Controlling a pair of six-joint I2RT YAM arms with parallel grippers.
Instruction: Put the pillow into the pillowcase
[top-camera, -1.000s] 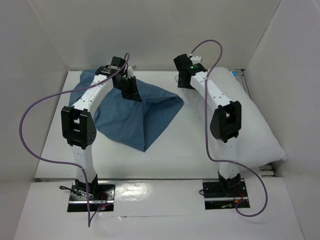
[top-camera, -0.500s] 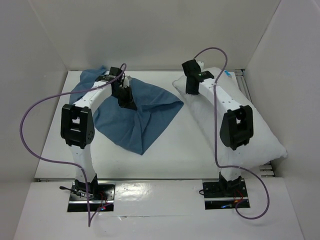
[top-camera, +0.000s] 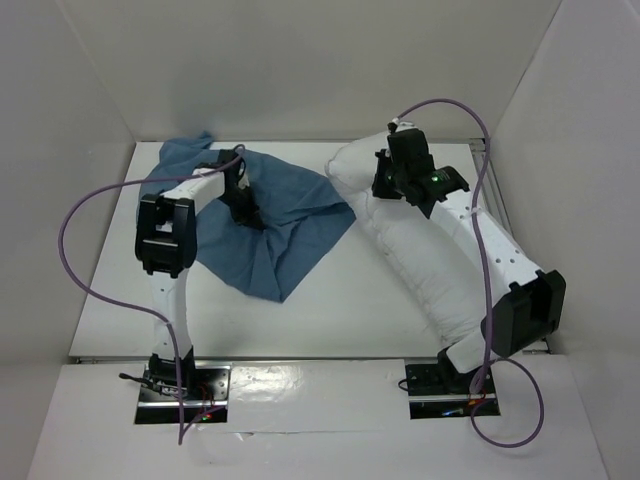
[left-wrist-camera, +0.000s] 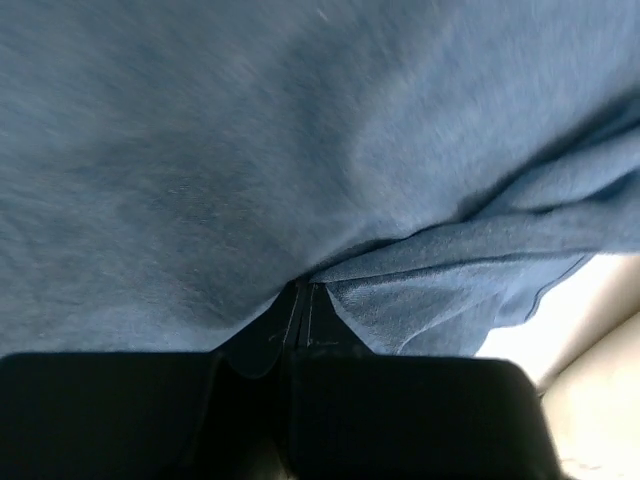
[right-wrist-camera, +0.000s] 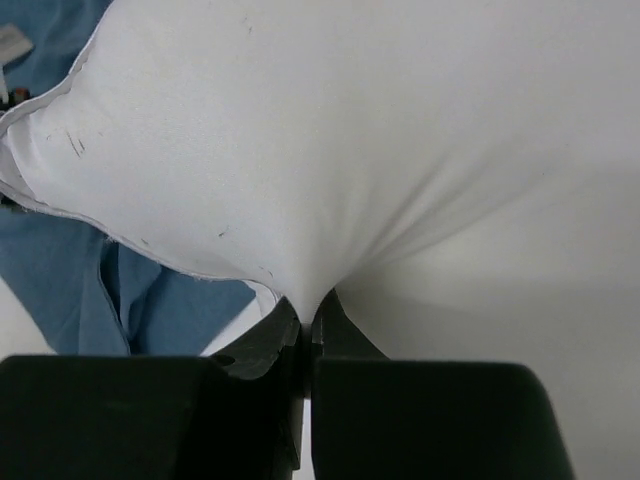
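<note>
The blue pillowcase (top-camera: 285, 215) lies spread and wrinkled on the left half of the table. My left gripper (top-camera: 246, 212) is shut on a fold of the pillowcase (left-wrist-camera: 300, 180), which fills the left wrist view. The plump white pillow (top-camera: 425, 265) lies along the right side, its far end raised and bunched. My right gripper (top-camera: 385, 185) is shut on a pinch of the pillow's cloth (right-wrist-camera: 400, 150) near that far end, with pillowcase blue (right-wrist-camera: 60, 280) showing beyond its corner. The two cloths nearly meet at mid-table.
White walls close in the table on the left, back and right. The white table (top-camera: 330, 310) shows bare between the arm bases. Purple cables (top-camera: 70, 230) loop off both arms. The right arm lies stretched over the pillow.
My right gripper has shut on the pillow and dragged its far end left toward the pillowcase. My left gripper has lowered the pinched pillowcase, which now lies flatter.
</note>
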